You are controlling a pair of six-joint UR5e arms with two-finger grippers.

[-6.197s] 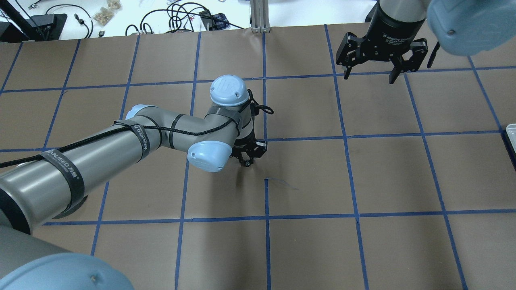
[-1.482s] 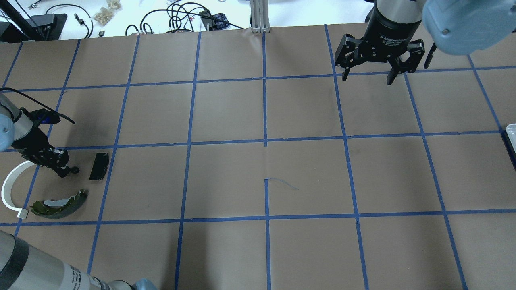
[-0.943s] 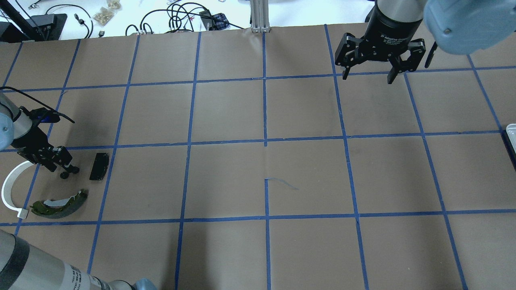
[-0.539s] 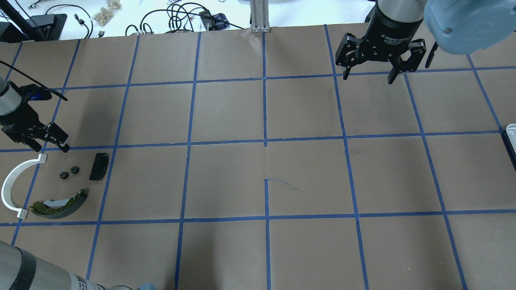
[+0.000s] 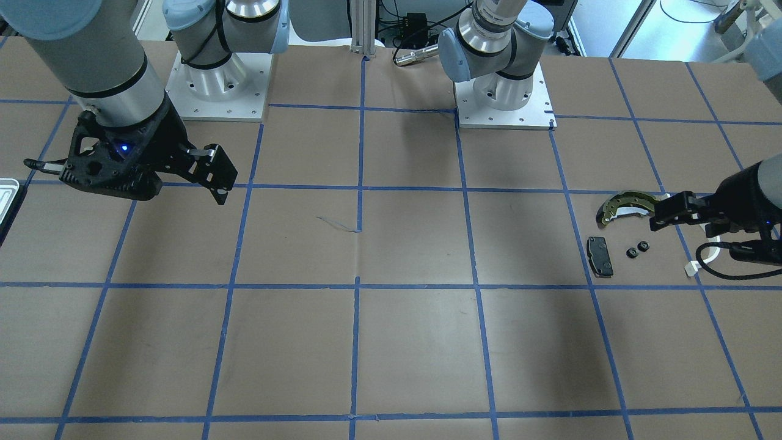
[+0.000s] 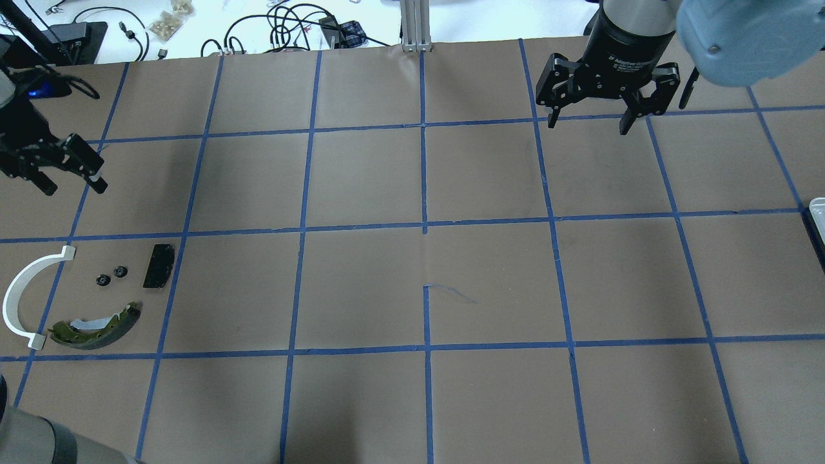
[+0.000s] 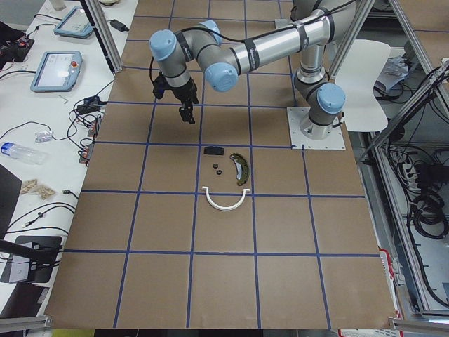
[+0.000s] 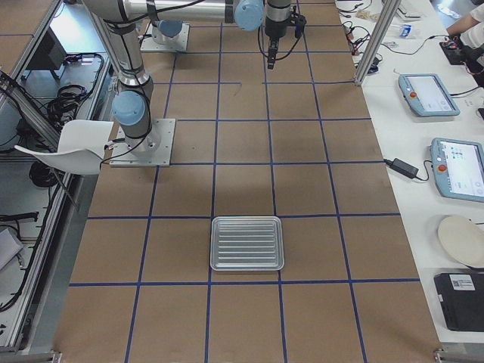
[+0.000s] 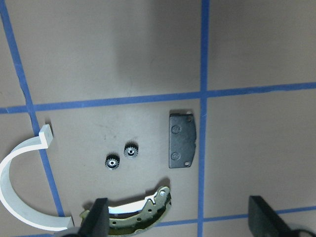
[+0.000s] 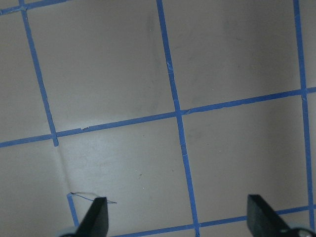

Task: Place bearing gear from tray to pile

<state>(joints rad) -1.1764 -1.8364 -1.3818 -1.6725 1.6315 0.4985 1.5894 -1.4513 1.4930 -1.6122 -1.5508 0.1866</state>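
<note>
Two small black bearing gears [image 6: 119,272] lie side by side on the paper inside the pile, also in the left wrist view [image 9: 130,150] and the front view [image 5: 643,246]. Around them lie the olive-gold brake shoe [image 6: 97,320], the white plastic arc [image 6: 19,299] and the black pad [image 6: 158,265]. My left gripper [image 6: 71,185] is open and empty, raised and beyond the pile. My right gripper [image 6: 590,124] is open and empty at the far right. The whitish-grey tray [image 8: 247,243] holds nothing that I can see; only its edge [image 6: 817,209] shows overhead.
Brown paper with a blue tape grid covers the table [image 6: 425,283]. Cables and small items lie past the far edge [image 6: 283,26]. The arm bases [image 5: 504,91] stand at the robot's side.
My left gripper carried a gear to the pile, opened and left it next to another gear, then rose and drew away toward the far edge. The right arm has not moved.
</note>
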